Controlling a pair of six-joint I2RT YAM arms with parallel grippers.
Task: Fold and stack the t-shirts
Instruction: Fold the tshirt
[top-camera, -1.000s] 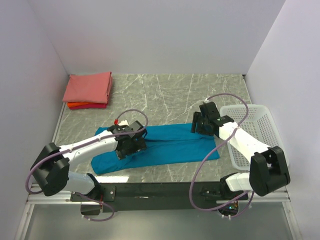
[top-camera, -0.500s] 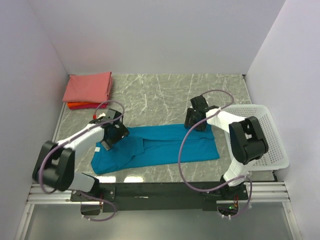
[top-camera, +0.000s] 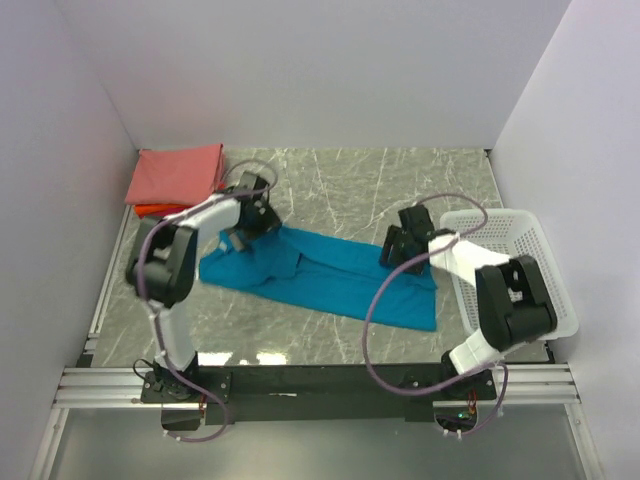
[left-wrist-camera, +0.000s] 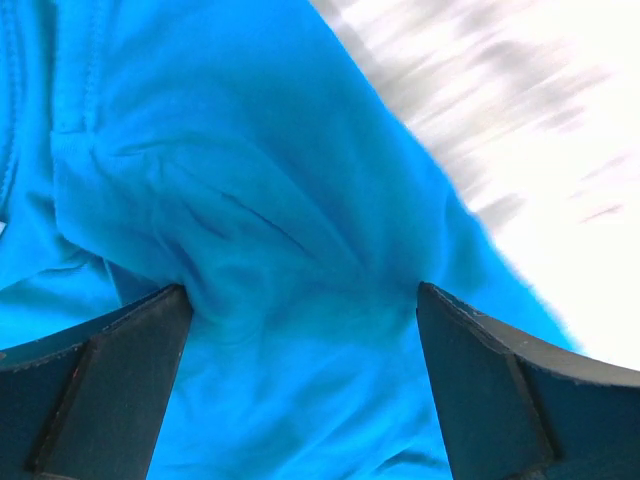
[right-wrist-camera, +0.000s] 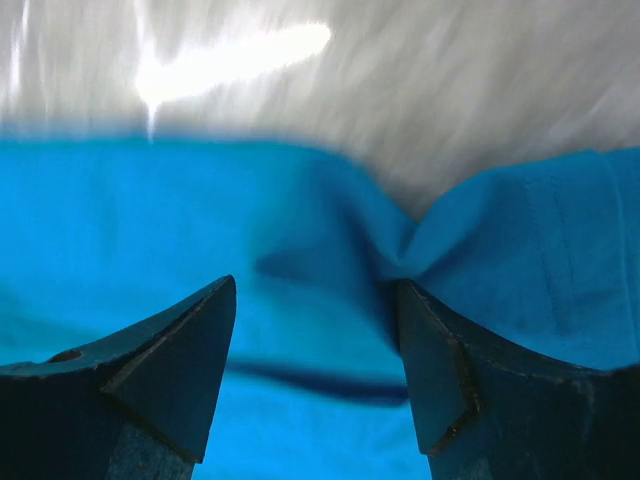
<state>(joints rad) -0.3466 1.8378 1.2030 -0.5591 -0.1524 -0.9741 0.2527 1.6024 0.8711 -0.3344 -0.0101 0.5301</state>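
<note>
The teal t-shirt (top-camera: 330, 285) lies rumpled on the middle of the worktop (top-camera: 360, 185), limp and light. The left gripper (top-camera: 245, 228) and right gripper (top-camera: 400, 250) both stand spread open at its far corners; pinch doubled cloth there

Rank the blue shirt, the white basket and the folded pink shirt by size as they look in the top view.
1. Blue shirt and white basket: too close to rank.
2. Folded pink shirt: clearly smallest.

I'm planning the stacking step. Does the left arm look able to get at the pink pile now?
Probably yes: the left gripper stands open on the teal shirt's end, right beside the pink pile, nothing between them.
</note>
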